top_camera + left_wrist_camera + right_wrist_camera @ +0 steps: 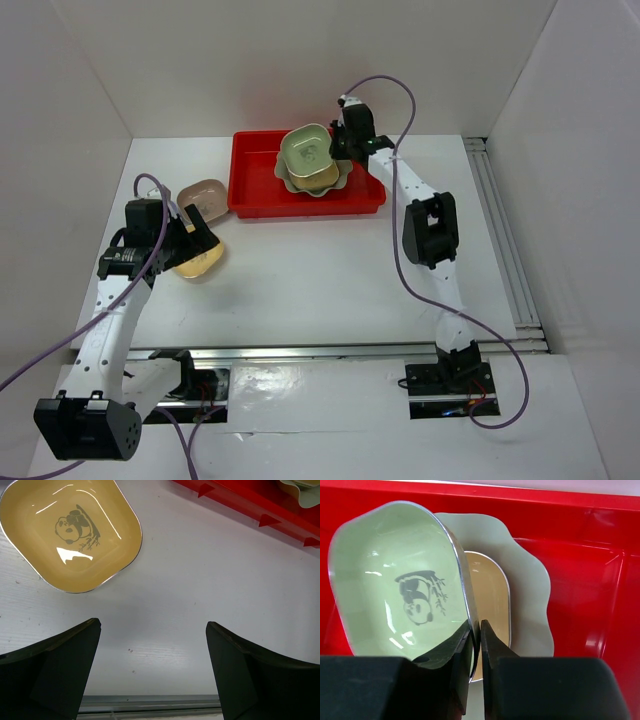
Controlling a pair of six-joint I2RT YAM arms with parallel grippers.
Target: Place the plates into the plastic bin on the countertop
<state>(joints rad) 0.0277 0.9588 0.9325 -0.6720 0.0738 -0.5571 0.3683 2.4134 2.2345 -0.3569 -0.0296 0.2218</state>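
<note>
Nearest the arm bases and well short of the red bin's (254,180) front left corner, the left gripper (152,625) hangs over the white countertop (320,280). Its jaws are spread wide and there is nothing between them. Its wrist view shows only bare surface in the gap between the two dark fingers (50,672). The yellow panda dish (70,530) lies flat on the countertop outside the bin, just past that gripper on the side away from the bin's front wall. A little farther back, the tan-pink dish (203,195) sits just beside the bin's left wall, also outside it. Inside the bin, towards its right half, the pale-green scalloped plate (530,580) lies on the red floor, and a second yellow dish (490,595) is nested on top of it. The green dish (395,590), with a panda print, leans tilted over that yellow one, so these three plates are in the bin. At the bin's far right, the right gripper (478,626) reaches in with its jaws drawn narrow, pinching the green dish's silver-edged rim with one finger on each side.
</note>
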